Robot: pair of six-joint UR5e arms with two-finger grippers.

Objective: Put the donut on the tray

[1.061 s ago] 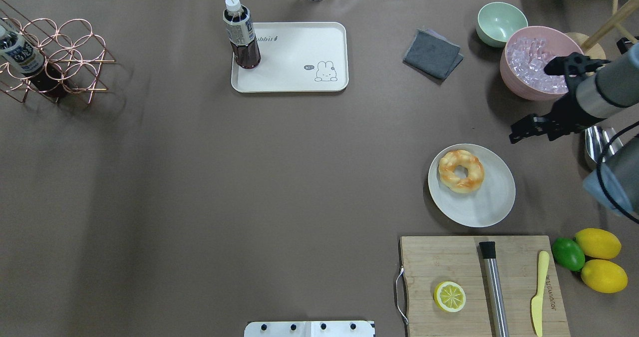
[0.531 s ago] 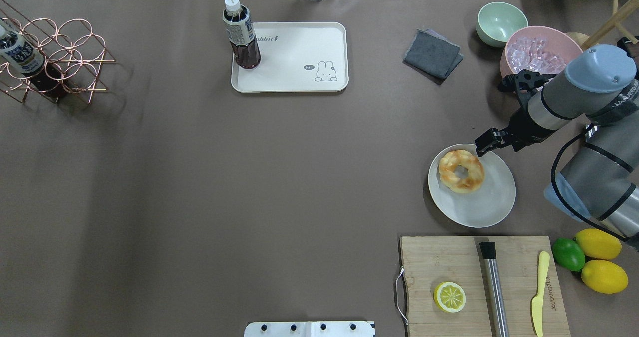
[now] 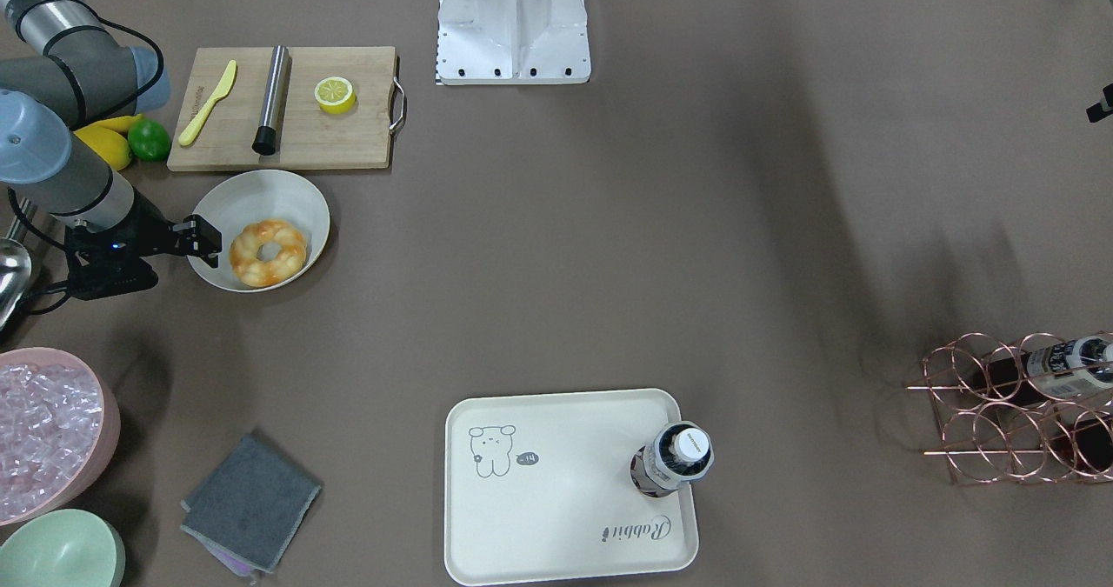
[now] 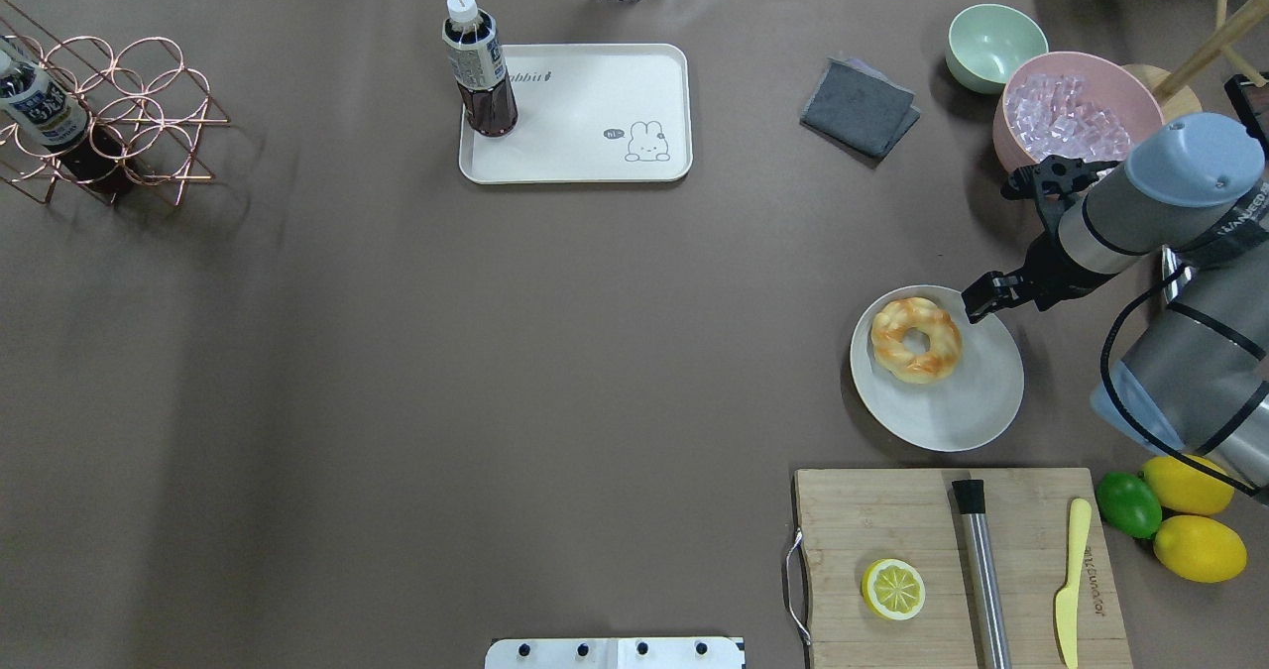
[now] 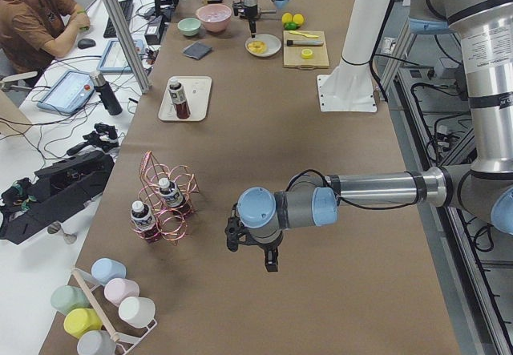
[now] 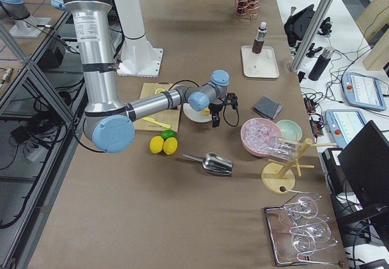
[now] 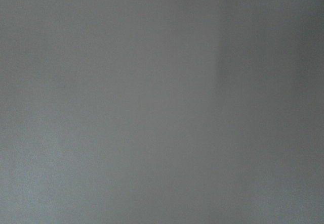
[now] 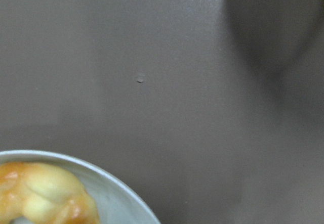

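The donut is a golden-orange braided ring lying on a round grey plate at the right of the table. It also shows in the front view and at the bottom left of the right wrist view. My right gripper hovers at the plate's far right rim, just beside the donut, and looks open and empty. The cream tray with the rabbit drawing lies at the far middle of the table. My left gripper shows only in the exterior left view, and it holds nothing.
A dark drink bottle stands on the tray's left corner. A wooden cutting board with a lemon half, a steel tube and a yellow knife lies near the plate. A pink bowl of ice, a green bowl and a grey cloth are beyond the plate.
My right arm has swung in from the right edge, and its gripper has moved left to the plate's rim beside the donut. The donut has not moved.
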